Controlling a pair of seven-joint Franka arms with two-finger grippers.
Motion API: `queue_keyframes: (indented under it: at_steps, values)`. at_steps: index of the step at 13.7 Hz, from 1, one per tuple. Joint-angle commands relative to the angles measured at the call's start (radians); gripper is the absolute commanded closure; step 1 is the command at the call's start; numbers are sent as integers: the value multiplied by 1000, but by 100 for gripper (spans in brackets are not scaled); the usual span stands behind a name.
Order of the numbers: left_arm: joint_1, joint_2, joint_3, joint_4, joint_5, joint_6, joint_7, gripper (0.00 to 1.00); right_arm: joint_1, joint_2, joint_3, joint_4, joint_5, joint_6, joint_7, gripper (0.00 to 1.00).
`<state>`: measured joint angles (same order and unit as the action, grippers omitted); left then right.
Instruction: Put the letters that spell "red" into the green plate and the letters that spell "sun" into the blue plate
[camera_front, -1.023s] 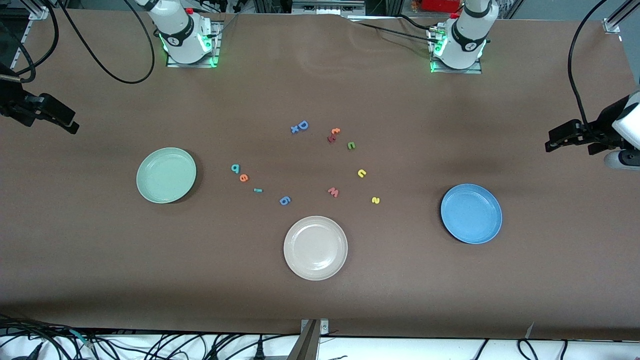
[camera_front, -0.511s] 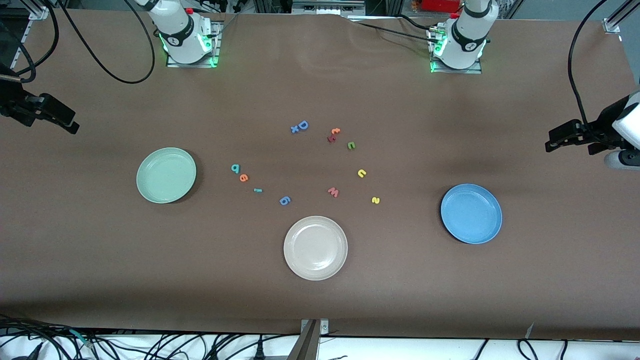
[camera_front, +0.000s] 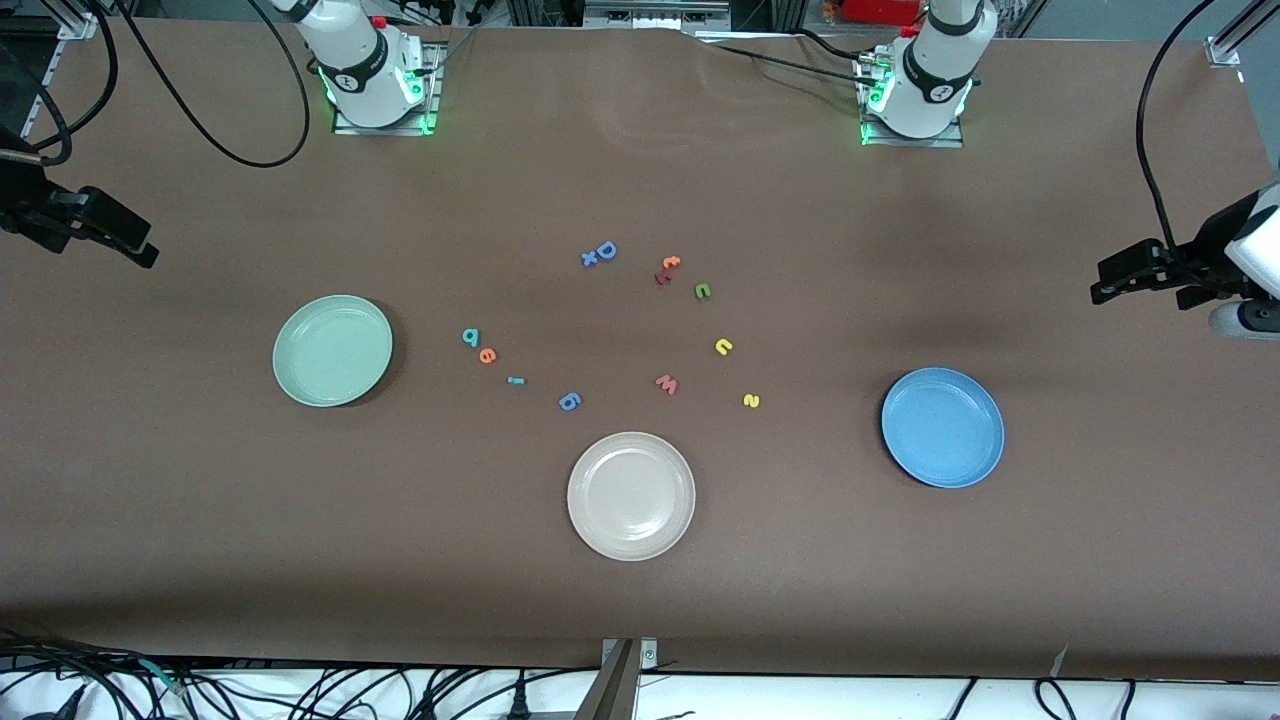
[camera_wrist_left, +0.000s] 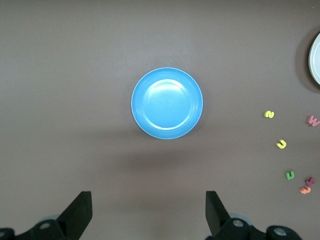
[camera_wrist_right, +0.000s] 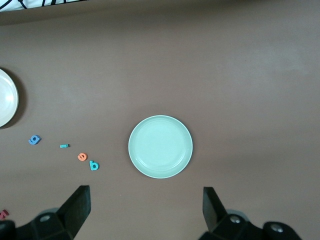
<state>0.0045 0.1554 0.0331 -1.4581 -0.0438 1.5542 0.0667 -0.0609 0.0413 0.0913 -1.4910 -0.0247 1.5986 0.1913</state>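
The green plate (camera_front: 332, 350) lies toward the right arm's end of the table and the blue plate (camera_front: 942, 427) toward the left arm's end. Between them, beside the green plate, lie the teal "d" (camera_front: 470, 337), orange "e" (camera_front: 487, 355) and thin teal "r" (camera_front: 516, 380). The green "n" (camera_front: 703, 290), yellow "u" (camera_front: 724, 346) and yellow "s" (camera_front: 751, 400) lie closer to the blue plate. My left gripper (camera_wrist_left: 148, 197) hangs open and empty high over the table beside the blue plate (camera_wrist_left: 167, 103). My right gripper (camera_wrist_right: 146, 192) hangs open and empty high beside the green plate (camera_wrist_right: 160, 146).
A white plate (camera_front: 631, 495) sits nearest the front camera, midway between the other two. Other loose letters: a blue "g" (camera_front: 569, 401), a red "w" (camera_front: 667, 384), a blue "D" (camera_front: 605, 250), an orange letter (camera_front: 671, 262) and a dark red one (camera_front: 662, 277).
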Motion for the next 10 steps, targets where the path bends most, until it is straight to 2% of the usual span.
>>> queue_keyframes:
  at_steps: [1, 10]
  values:
    - [5, 6, 1, 10, -5, -11, 18, 0, -5, -18, 1, -8, 11, 4, -6, 1]
    - [6, 6, 1, 10, -5, -11, 18, 0, -5, -18, -8, -5, 17, -8, 33, 1]
